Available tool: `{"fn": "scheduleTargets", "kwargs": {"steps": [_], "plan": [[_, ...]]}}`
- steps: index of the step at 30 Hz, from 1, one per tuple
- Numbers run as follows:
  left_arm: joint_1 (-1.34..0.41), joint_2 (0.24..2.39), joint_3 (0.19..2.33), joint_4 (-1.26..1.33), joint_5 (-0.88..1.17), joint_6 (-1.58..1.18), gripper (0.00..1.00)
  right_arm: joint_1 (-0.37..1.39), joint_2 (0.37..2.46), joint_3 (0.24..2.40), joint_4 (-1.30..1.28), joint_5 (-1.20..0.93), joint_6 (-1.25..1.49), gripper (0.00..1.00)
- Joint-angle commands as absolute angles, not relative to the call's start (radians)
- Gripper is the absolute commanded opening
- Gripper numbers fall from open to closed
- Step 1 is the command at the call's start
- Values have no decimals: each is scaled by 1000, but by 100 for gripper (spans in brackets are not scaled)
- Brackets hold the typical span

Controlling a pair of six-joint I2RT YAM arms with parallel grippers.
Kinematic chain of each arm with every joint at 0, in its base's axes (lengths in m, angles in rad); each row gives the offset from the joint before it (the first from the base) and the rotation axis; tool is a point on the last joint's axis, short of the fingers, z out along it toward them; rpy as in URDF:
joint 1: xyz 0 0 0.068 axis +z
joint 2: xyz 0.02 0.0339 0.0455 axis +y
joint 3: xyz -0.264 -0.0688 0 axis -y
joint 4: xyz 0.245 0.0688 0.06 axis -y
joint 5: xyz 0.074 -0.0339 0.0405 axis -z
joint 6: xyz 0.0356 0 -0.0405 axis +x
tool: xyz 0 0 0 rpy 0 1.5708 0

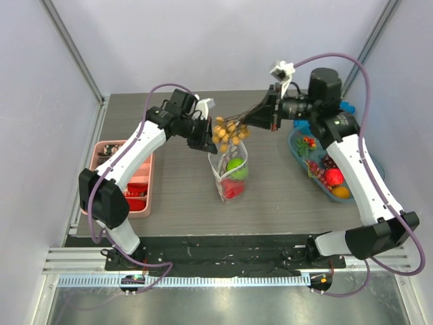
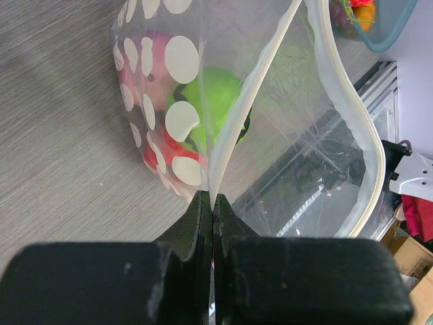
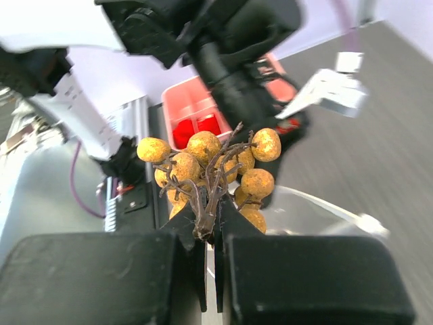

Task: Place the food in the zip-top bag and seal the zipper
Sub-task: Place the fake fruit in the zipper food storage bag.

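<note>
Found left tool (image 2: 212, 200) clamped on the zipper (image 2: 258, 87), holding the dotted zip-top bag (image 1: 229, 177) open upright on the bench (image 1: 176, 196), right tool (image 3: 208, 230) pinched shut on the stem of a yellow-brown fruit bunch (image 3: 210, 166) just above the mouth; judged best to lower it centred, releasing only once inside.

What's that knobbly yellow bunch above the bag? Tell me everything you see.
It is a toy fruit bunch: a cluster of speckled yellow-brown balls on dark, twiggy stems, plastic by the look. The right gripper pinches its main stem, holding it just above the open mouth of the dotted bag.
</note>
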State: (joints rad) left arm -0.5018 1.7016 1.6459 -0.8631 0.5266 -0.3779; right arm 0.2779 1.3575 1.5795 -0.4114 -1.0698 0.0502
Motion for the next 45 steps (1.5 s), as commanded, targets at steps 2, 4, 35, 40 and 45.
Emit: {"fn": "scheduleTargets", "kwargs": {"steps": [2,4,35,40,45], "plan": [[-499,1672,1669,-830,558,-362,0,368,1387,1542,-362,-1072,-20,1],[-499,1669,1675,-838,558,-357,0,370,1404,1526,-429,-1055,-104,1],[-508,1654,1677,-830,574,-351,0,641,1568,1618,-1026,-367,-787,1],[-508,1660,1683,-833,568,-351,0,676,1568,1568,-1097,-310,-868,1],[-508,1664,1686,-827,572,-360,0,725,1566,1591,-1147,-301,-948,1]]}}
